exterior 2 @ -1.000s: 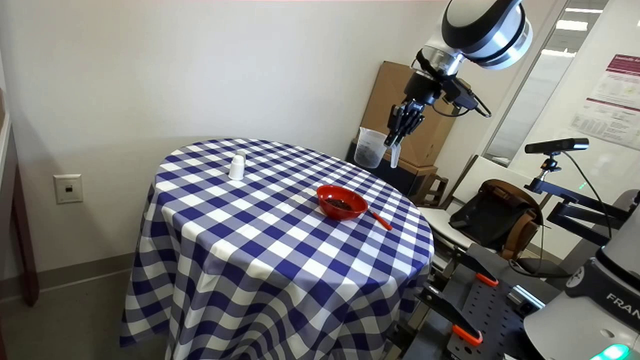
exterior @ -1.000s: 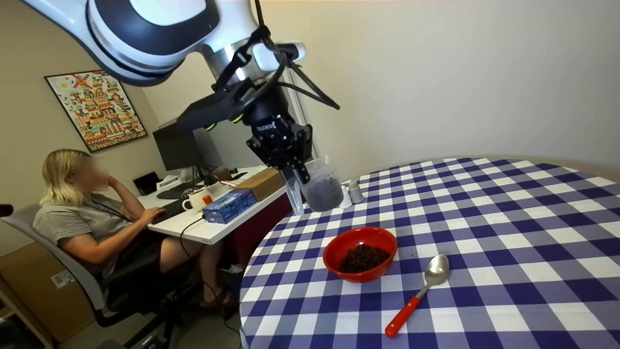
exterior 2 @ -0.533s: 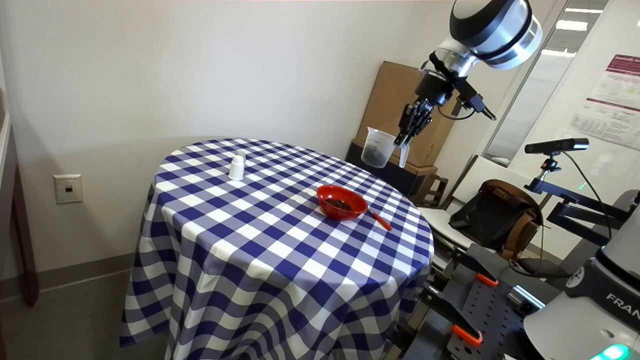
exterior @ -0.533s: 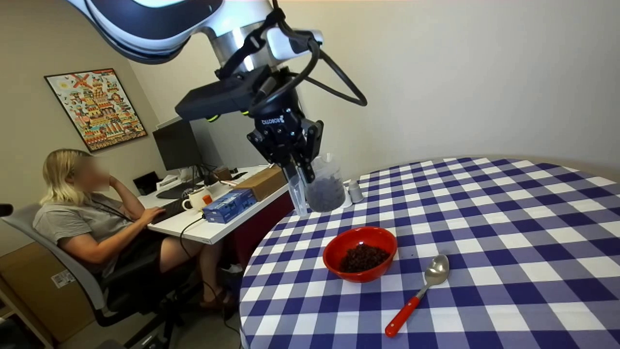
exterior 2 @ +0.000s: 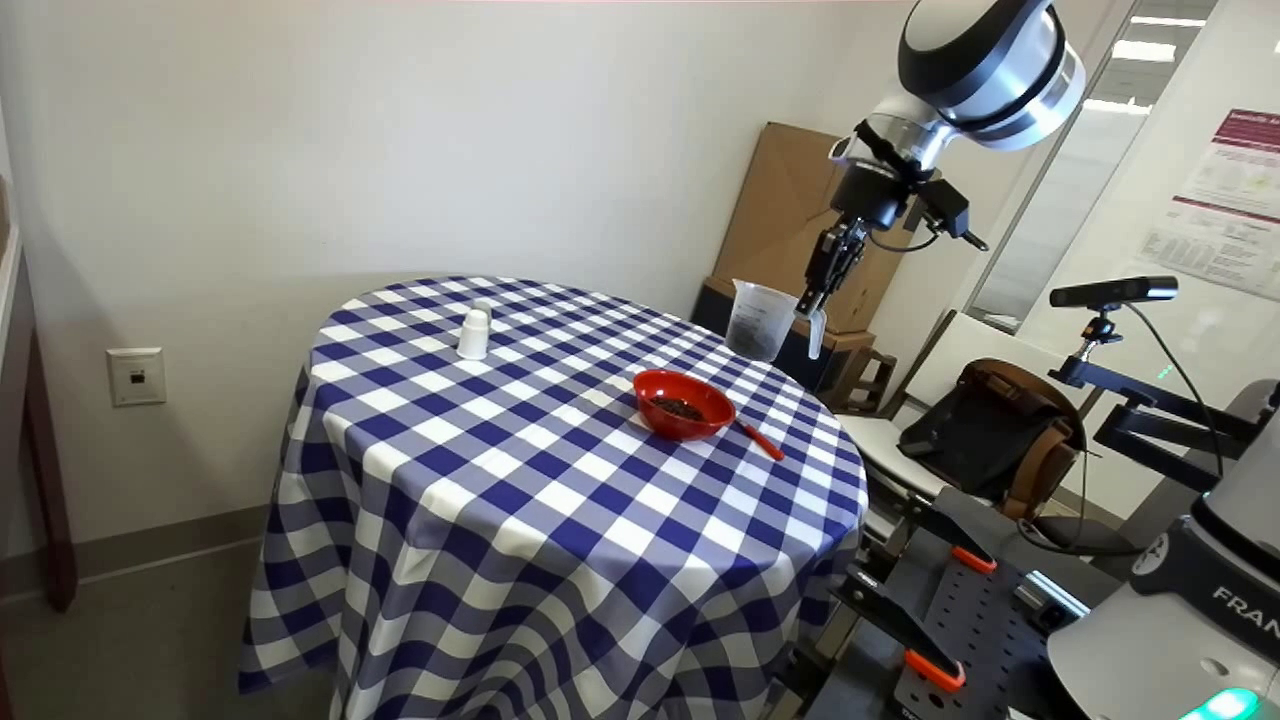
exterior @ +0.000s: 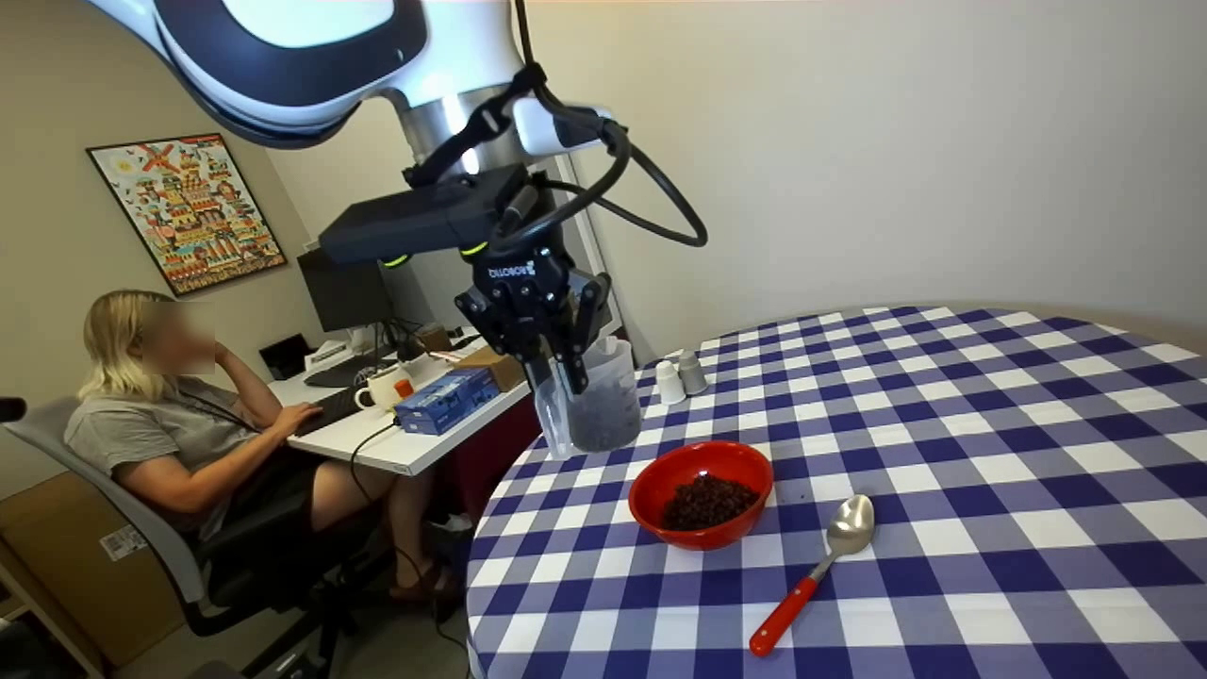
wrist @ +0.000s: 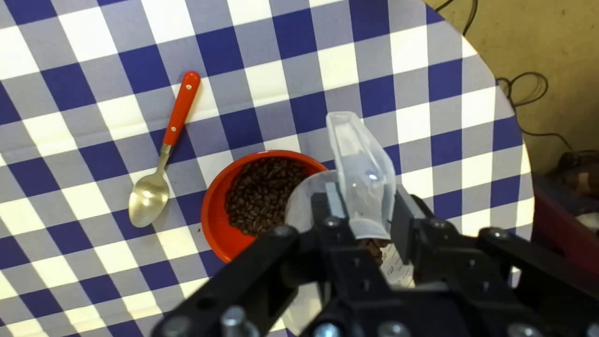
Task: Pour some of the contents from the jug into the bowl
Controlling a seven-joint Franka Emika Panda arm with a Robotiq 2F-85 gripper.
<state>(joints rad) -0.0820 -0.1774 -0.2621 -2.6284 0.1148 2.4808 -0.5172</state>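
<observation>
Below & beside the tool (exterior: 556,373) we've bowl (exterior: 700,539) on worktop (exterior: 990,453); arm (exterior: 462,57) angled down, tool pinching jug (exterior: 611,415) by hndl. (wrist: 360,161)

Bowl (wrist: 215,222) on tablecloth (wrist: 262,61), beans (wrist: 264,196) in it. Spoon (wrist: 149,200) on tablecloth near bowl, apart; in wrist view, left of bowl. In an exterior view, jug (exterior: 608,415) up off tablecloth, left of bowl and higher, more beans inside. Jug handle (wrist: 362,171) between fingers of gripper (wrist: 367,201). Wrist view: jug before part of bowl. In an exterior view, two shakers (exterior: 670,384) close together behind bowl; desk (exterior: 410,457) left of tablecloth, mug (exterior: 385,389) and boxes (exterior: 448,404) on it.
</observation>
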